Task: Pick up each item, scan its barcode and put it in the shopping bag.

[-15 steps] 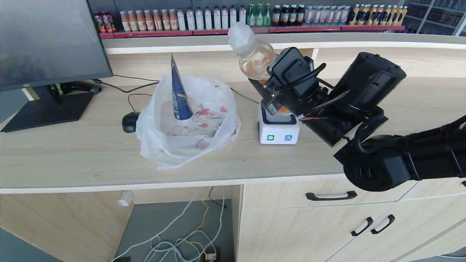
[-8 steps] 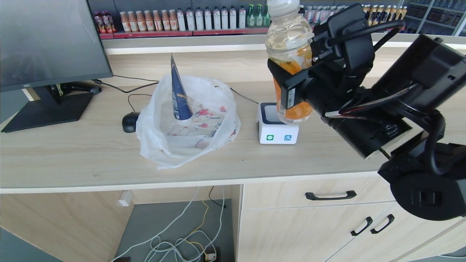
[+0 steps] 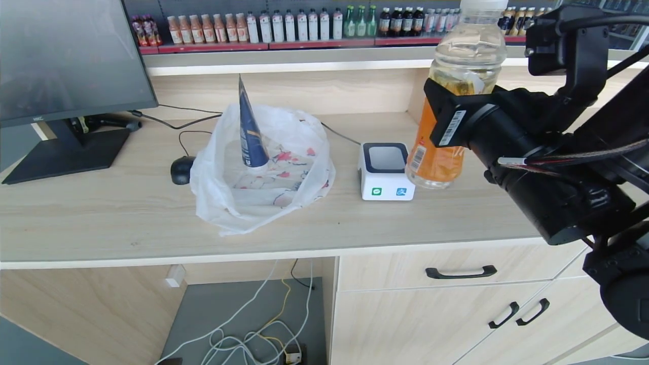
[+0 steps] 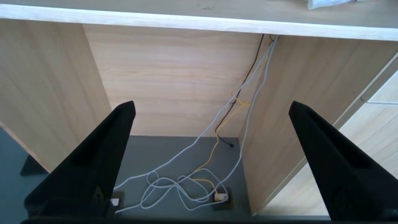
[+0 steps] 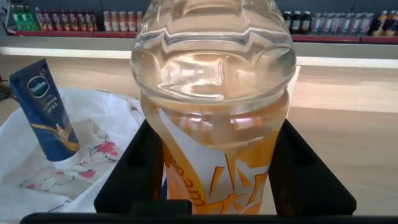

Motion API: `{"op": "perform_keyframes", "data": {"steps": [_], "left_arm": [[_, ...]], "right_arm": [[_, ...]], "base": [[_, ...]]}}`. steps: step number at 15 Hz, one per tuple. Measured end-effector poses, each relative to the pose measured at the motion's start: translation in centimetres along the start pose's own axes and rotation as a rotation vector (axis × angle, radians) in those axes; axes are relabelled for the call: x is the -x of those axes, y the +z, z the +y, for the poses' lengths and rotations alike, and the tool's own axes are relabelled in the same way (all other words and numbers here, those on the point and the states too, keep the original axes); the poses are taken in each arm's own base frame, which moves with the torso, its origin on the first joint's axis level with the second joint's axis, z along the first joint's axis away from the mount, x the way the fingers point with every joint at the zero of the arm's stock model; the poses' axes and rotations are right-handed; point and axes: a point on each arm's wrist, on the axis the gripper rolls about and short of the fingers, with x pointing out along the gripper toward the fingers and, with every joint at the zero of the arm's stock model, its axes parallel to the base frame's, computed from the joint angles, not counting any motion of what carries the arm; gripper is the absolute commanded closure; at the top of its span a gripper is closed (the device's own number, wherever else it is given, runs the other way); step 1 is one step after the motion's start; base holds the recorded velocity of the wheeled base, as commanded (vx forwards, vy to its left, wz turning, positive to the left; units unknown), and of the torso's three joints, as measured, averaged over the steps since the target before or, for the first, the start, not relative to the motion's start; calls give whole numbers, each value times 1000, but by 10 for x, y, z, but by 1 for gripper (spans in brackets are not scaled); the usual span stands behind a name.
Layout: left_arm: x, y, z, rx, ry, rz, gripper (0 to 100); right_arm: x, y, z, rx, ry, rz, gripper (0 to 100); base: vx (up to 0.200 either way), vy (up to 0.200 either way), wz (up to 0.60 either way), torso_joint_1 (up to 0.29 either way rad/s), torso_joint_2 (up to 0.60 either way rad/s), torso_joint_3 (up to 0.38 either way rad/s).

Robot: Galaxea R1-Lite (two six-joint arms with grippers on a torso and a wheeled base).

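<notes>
Head view: bag (image 3: pixel 263 172), white plastic, lay open on counter (image 3: pixel 127 213). Inside it stood one blue squeeze tube (image 3: pixel 249 132), flat end up. Scanner (image 3: pixel 385 171), a white box with a dark window, sat just right of the bag. Right gripper (image 3: pixel 451 119) pinched the bottle (image 3: pixel 469 56) around its middle. Bottle was upright, just right of the scanner; whether its base touched the counter could not be told. Orange label below, clear shoulder above, barcode strip on the side toward the scanner. Monitor (image 3: pixel 66 56) and mouse (image 3: pixel 181 170) were to the left of the bag, and a shelf (image 3: pixel 304 45) of drinks ran behind.

Left wrist view: left gripper (image 4: pixel 214 165) hung near counter level, spread wide and holding nothing. Cables (image 4: pixel 180 186) lay on the floor beneath.

Right wrist view: bottle seen close, with black fingers (image 5: pixel 134 168) pressed on both flanks. Label showed orange with white streaks, and the liquid was pale. Bag and squeeze tube sat beyond, off to one side.
</notes>
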Motion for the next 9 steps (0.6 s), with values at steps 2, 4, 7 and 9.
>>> {"op": "perform_keyframes", "data": {"steps": [2, 4, 7, 9], "left_arm": [[0, 0, 0, -9, -2, 2, 0], [0, 0, 0, -8, -1, 1, 0], [0, 0, 0, -5, -1, 1, 0], [0, 0, 0, -4, 0, 2, 0]], "right_arm": [[0, 1, -3, -49, -8, -2, 100], [-1, 1, -5, -58, -12, -4, 100], [-3, 1, -9, -77, -26, -5, 100], [-4, 0, -11, -76, -31, -5, 100]], "base": [[0, 0, 0, 0, 0, 0], [0, 0, 0, 0, 0, 0], [0, 200, 0, 4, 1, 2], [0, 200, 0, -2, -2, 5]]}}
